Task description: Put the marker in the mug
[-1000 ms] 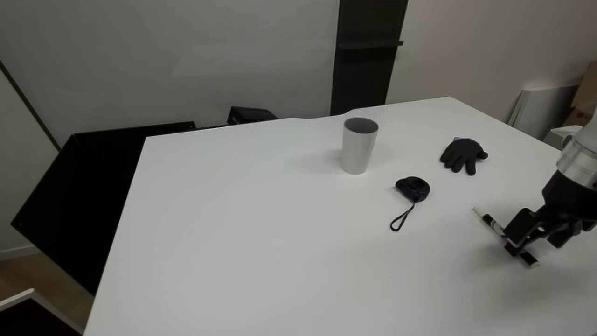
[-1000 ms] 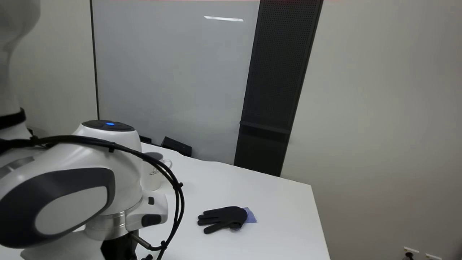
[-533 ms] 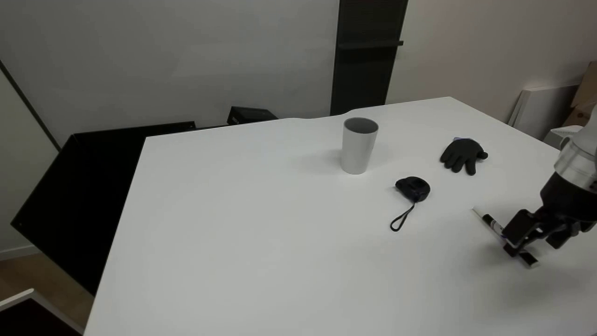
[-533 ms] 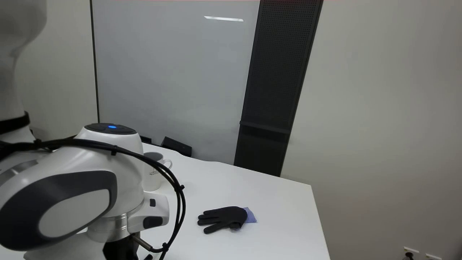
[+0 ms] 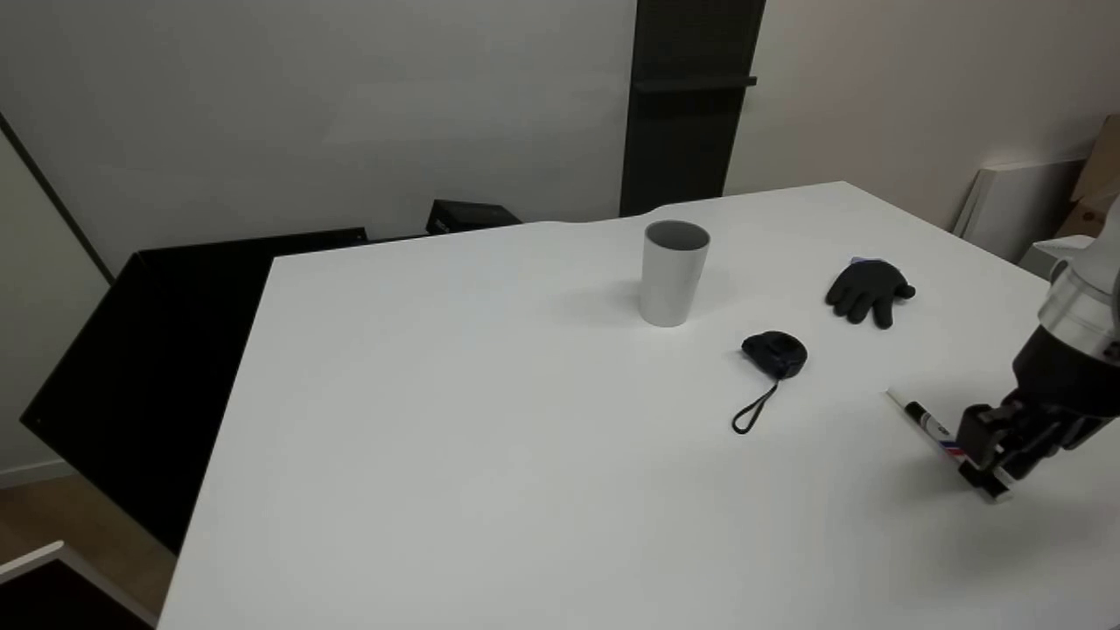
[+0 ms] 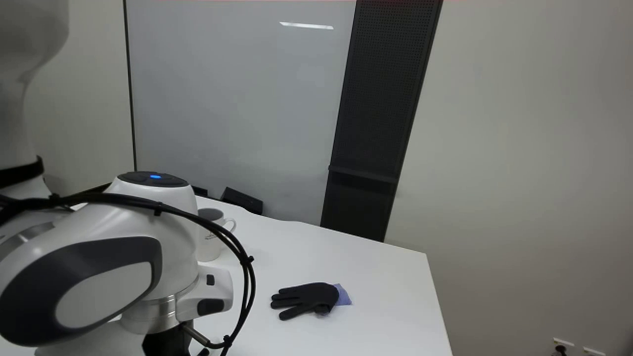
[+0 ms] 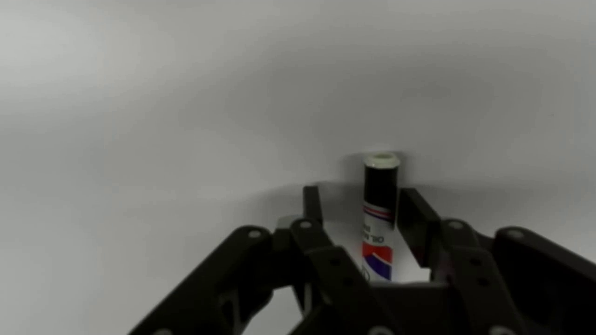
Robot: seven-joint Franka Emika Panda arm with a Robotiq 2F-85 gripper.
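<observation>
In an exterior view we are looking down across the table [image 5: 437, 420], well apart from the end effector [image 5: 999, 465]. In an exterior view we are peering close past the arm [image 6: 173, 252] above the end effector. Both are facing the dark panel [image 6: 381, 118], sharing mug [image 5: 670, 284] and glove [image 5: 868, 291] beyond the end effector. The wrist view is looking down from just above it.
</observation>
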